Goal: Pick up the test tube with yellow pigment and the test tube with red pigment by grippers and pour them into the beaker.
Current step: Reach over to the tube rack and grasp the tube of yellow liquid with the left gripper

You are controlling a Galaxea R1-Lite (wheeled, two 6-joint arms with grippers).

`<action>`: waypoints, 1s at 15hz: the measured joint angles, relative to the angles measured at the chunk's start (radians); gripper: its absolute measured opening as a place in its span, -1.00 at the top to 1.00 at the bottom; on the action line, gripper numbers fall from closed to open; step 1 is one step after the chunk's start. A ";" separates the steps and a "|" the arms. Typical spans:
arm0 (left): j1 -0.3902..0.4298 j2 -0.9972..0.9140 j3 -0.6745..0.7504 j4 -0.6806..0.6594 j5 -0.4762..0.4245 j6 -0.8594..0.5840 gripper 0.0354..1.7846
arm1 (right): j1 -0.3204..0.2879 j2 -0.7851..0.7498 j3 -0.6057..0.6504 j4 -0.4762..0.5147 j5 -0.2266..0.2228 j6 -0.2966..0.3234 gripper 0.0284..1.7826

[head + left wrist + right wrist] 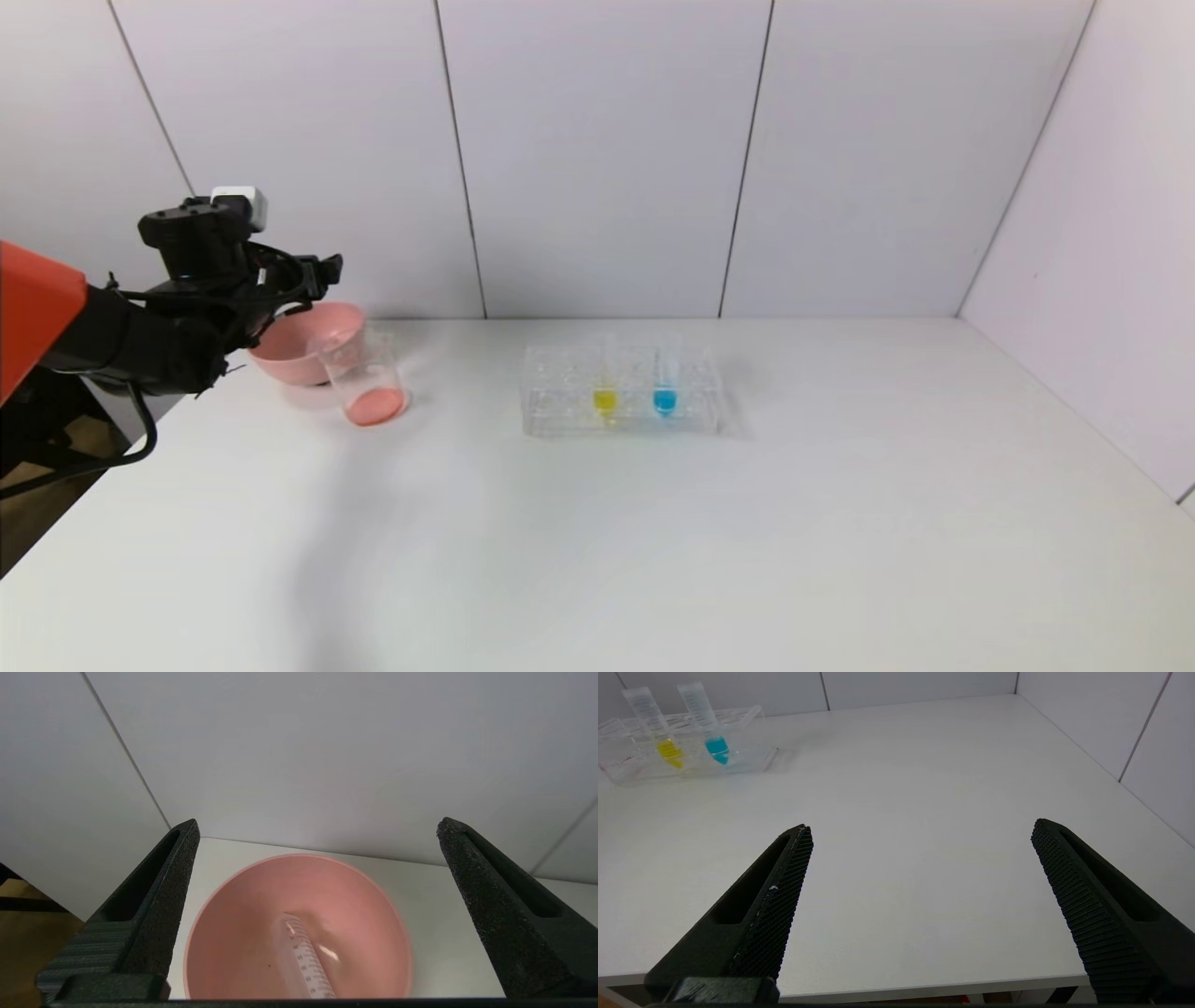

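Note:
The test tube with yellow pigment (pixel 605 392) (pixel 663 737) stands upright in the clear rack (pixel 560 397) at mid-table. The beaker (pixel 366 378) stands at the far left with red-pink liquid in its bottom. Just behind it is a pink bowl (pixel 299 353) (pixel 233 914). A clear test tube with printed marks (pixel 306 956) lies slanted inside that bowl, and no coloured liquid shows in it. My left gripper (pixel 322 271) (pixel 317 826) hovers over the bowl, open and empty. My right gripper (pixel 922 826) is open and empty over the table's near edge, off to the right of the rack.
A tube of blue liquid (pixel 664 392) (pixel 710 728) stands in the rack beside the yellow one. White wall panels close off the back and right side. The table's left edge runs just below my left arm.

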 joint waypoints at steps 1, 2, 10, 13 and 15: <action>-0.004 -0.053 0.063 0.004 -0.044 0.001 -0.98 | 0.000 0.000 0.000 0.000 0.000 0.000 -0.92; -0.005 -0.106 0.129 0.005 -0.098 0.001 -0.98 | 0.000 0.000 0.000 0.000 0.000 0.000 -0.92; 0.006 -0.541 0.667 0.003 -0.740 0.029 -0.98 | 0.000 0.000 0.000 0.000 0.000 0.000 -0.92; -0.153 -0.652 0.799 0.008 -0.735 0.027 -0.98 | 0.000 0.000 0.000 0.000 0.000 0.000 -0.92; -0.315 -0.693 0.848 0.009 -0.644 0.021 -0.98 | 0.000 0.000 0.000 0.000 0.000 0.000 -0.92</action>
